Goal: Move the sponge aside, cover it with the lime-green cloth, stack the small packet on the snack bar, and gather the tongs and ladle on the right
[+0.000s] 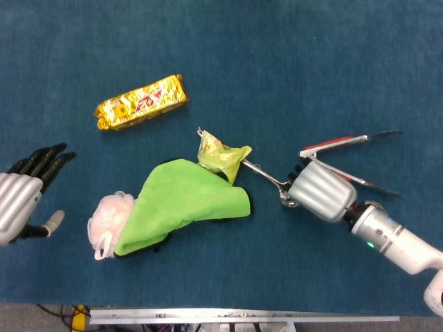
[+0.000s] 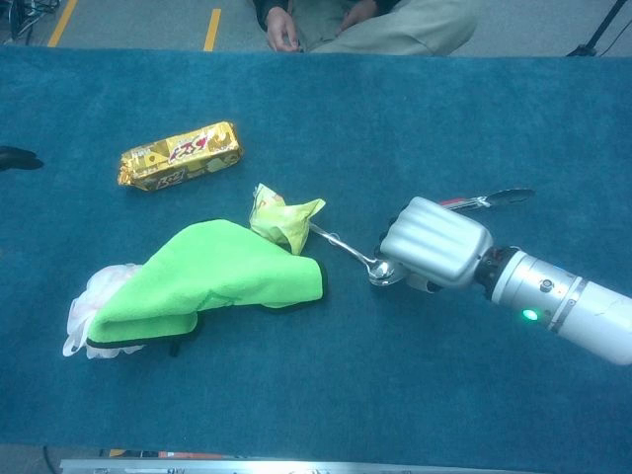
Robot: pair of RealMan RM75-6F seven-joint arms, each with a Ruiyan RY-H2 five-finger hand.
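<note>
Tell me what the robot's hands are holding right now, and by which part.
Left hand holds nothing. Right hand sits at the ladle's bowl end; whether it grips cannot be told.

I am working in what looks like a lab or test hall: my counter (image 2: 415,109) wears blue felt, yellow floor tape (image 2: 212,28) runs behind it, and a seated person (image 2: 370,22) watches from across.

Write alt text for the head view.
The right hand rests over the ladle bowl beside the tongs. The lime-green cloth partly covers the sponge; the small packet overlaps the ladle's handle, apart from the snack bar.
</note>
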